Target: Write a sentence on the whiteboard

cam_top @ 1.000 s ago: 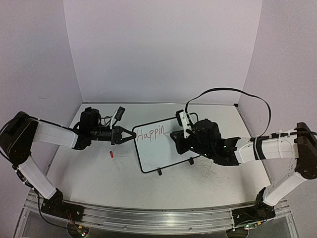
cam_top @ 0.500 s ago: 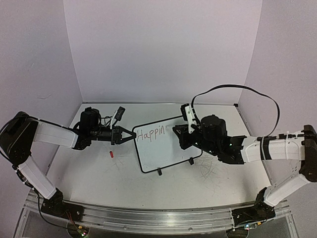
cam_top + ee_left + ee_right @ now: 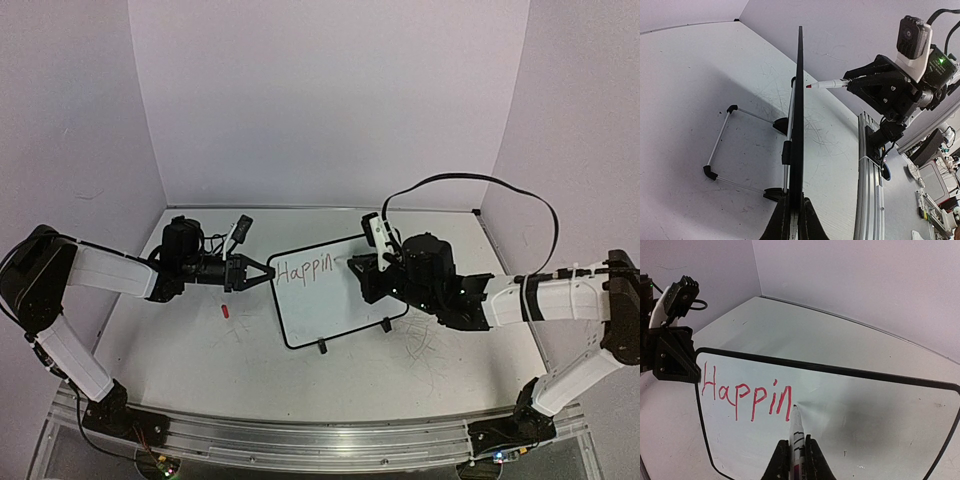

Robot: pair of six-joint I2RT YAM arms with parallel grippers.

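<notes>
The whiteboard [image 3: 335,305] stands tilted mid-table, black-framed, seen edge-on as the whiteboard [image 3: 800,115] in the left wrist view. The sentence [image 3: 303,269] is red and reads "Happin"; it shows larger as the sentence [image 3: 747,395] in the right wrist view. My left gripper [image 3: 266,274] is shut on the board's left edge, its jaws pinching the frame [image 3: 795,204]. My right gripper [image 3: 363,270] is shut on a white marker [image 3: 796,427]. The marker's tip sits at the board face just right of the "n". That marker [image 3: 827,84] also shows from the side.
A small red marker cap [image 3: 225,310] lies on the table below my left gripper. The board's wire stand [image 3: 720,145] sticks out behind it. A metal rail [image 3: 862,170] runs along the near table edge. White walls close in the back and sides.
My right arm shifted right and up a little with the marker, then edged back left. The lettering reads the same. The left gripper and the board have not moved.
</notes>
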